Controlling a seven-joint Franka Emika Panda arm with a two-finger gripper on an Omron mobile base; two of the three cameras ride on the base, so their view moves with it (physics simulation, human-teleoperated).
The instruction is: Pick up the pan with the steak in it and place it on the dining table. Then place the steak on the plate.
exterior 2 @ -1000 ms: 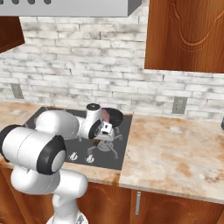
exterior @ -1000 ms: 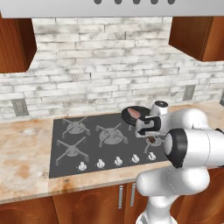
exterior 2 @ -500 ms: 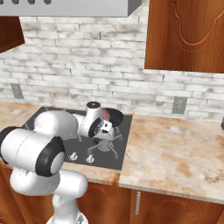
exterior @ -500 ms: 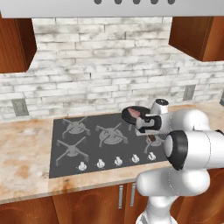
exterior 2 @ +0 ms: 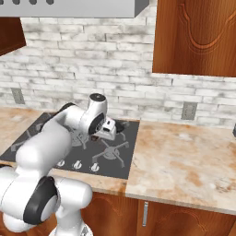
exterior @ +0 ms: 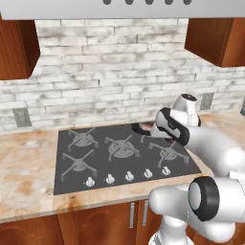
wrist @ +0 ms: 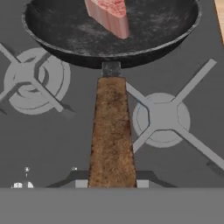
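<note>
The pan (wrist: 111,30) is over the back right part of the stovetop (exterior: 95,162), and appears raised slightly above the burner grates rather than resting on them, though contact cannot be ruled out. Its handle (wrist: 111,131) runs straight back from the rim toward the claw (wrist: 109,184), so the pan's long axis lies in line with the hand, bowl ahead and handle end at the fingers. The claw is clenched on the near end of the handle; the two small fingertips (wrist: 81,183) sit against either side of the brown grip.

The pan is round, shallow and black with a speckled interior; the handle is long, straight and rough dark brown, joined to the rim by a short grey neck. The steak (wrist: 109,13) lies inside the bowl, pink-red on top with a paler cut edge, toward the far half; it looks thick and its full outline is cut off by the frame edge.

In the left base view the pan (exterior: 146,128) shows partly behind the hand. The marble counter (exterior 2: 184,161) extends to the right of the stovetop. Judgement: grasp achieved, carry to the table pending; a long lever grip risks tilt.
</note>
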